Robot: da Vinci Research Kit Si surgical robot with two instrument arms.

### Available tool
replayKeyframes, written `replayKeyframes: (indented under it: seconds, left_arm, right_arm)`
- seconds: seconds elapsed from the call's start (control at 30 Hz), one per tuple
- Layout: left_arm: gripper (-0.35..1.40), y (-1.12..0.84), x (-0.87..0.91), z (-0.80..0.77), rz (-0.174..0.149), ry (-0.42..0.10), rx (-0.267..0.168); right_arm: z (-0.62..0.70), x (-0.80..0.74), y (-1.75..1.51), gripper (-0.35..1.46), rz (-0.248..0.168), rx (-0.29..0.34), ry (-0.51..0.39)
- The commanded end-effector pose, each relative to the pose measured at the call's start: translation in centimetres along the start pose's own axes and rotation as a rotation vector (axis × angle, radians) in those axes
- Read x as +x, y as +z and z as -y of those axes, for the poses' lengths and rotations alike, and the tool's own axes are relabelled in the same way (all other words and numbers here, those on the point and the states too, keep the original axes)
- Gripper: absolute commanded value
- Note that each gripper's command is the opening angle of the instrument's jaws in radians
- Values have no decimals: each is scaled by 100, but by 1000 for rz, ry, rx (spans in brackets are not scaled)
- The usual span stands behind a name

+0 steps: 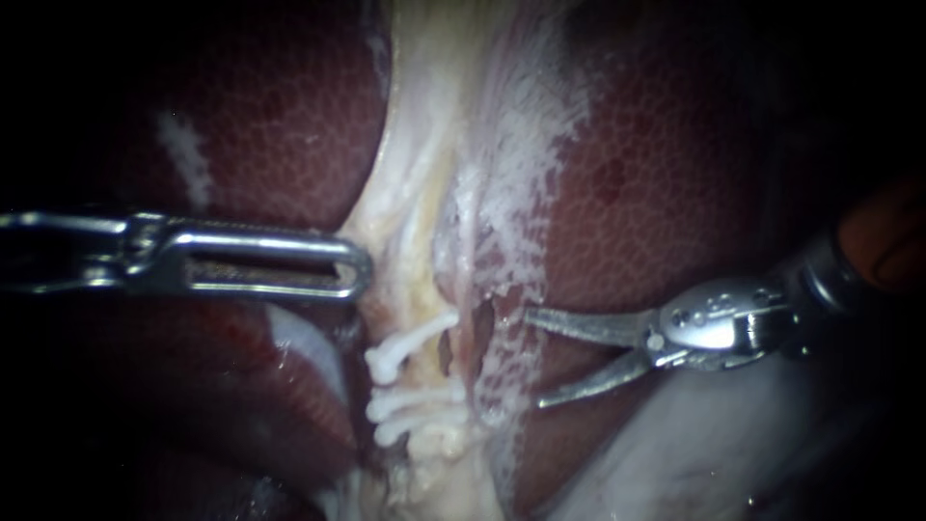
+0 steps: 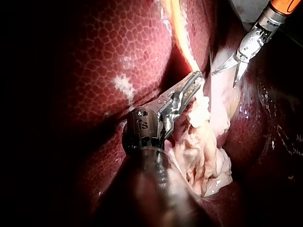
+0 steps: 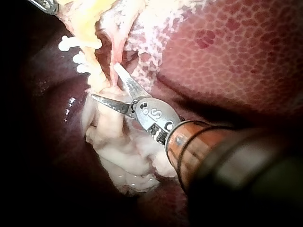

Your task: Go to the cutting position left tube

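My right instrument (image 1: 533, 357) comes in from the right with its two blades open, their tips just right of the pale stalk between the liver lobes. White clips (image 1: 388, 362) sit across a pale tube (image 1: 424, 338) left of the blades; the blades touch no clip. A pink strand (image 1: 480, 323) lies by the upper blade tip. In the right wrist view the blades (image 3: 104, 81) straddle a pale strand (image 3: 113, 54) without closing on it. My left instrument (image 1: 359, 268) is shut on pale tissue (image 2: 201, 111) at the stalk's left edge, holding it taut (image 2: 196, 78).
Dark red liver (image 1: 280, 125) lies on both sides of the pale stalk (image 1: 424, 145). Whitish gallbladder tissue (image 1: 675, 444) lies under the right instrument's shaft. My left instrument's tip (image 3: 45, 4) shows beyond the clips (image 3: 71, 43) in the right wrist view.
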Motion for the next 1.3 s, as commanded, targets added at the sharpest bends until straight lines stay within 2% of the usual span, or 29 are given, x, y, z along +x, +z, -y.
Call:
replayKeyframes:
  seconds: [0.03,0.3,0.57,1.1,1.3]
  left_arm:
    - [-35,-1,-1,1,1,3,1]
    - [-35,-1,-2,5,2,2,0]
    - [-35,-2,-2,6,2,2,0]
    - [-35,-2,-1,6,2,3,0]
    - [-35,-2,-1,7,2,3,-1]
  right_arm:
    - [1,1,3,119,3,8,2]
    - [4,6,28,114,0,65,27]
    - [-4,16,55,112,6,101,20]
    - [-15,15,63,110,17,97,21]
    - [-23,10,64,110,26,97,21]
